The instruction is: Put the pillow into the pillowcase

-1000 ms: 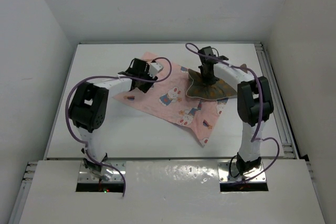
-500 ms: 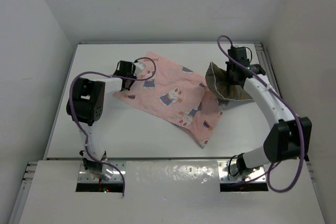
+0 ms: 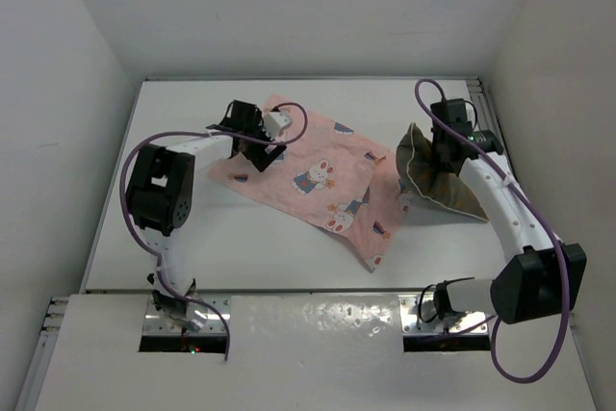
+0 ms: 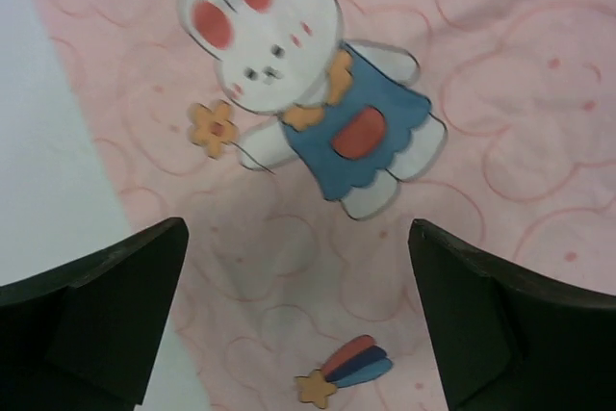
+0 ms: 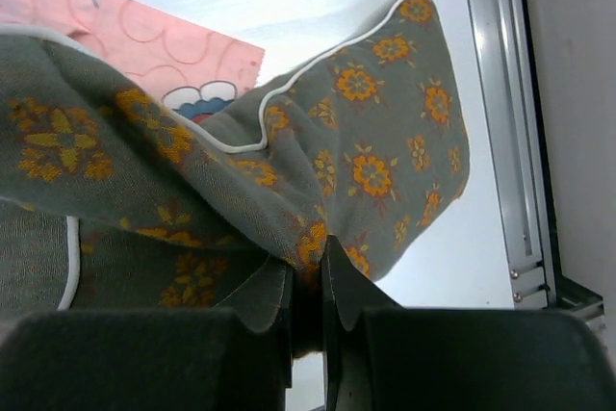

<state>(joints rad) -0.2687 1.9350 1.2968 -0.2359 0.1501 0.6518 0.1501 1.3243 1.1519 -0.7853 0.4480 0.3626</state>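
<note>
The pillowcase [image 3: 318,175], pink with cartoon bunnies, lies flat and slanted across the middle of the table. My left gripper [image 3: 252,148] hovers over its left corner. In the left wrist view that gripper [image 4: 298,320] is open, its fingers [image 4: 96,310] wide apart above the printed fabric [image 4: 481,93], with nothing between them. The olive pillow [image 3: 433,190] with orange dots hangs crumpled to the right of the case. My right gripper [image 3: 441,163] holds it from above. The right wrist view shows this gripper [image 5: 308,262] shut on a fold of the pillow [image 5: 385,141].
The white table [image 3: 173,238] is boxed in by white walls at the back and both sides. A metal rail [image 5: 500,93] runs along the right edge, close to the hanging pillow. The case's right corner [image 5: 144,36] lies just left of the pillow.
My right arm has swung to the right, carrying the pillow off the pillowcase to the table's right side. My left gripper has shifted slightly over the case's left corner.
</note>
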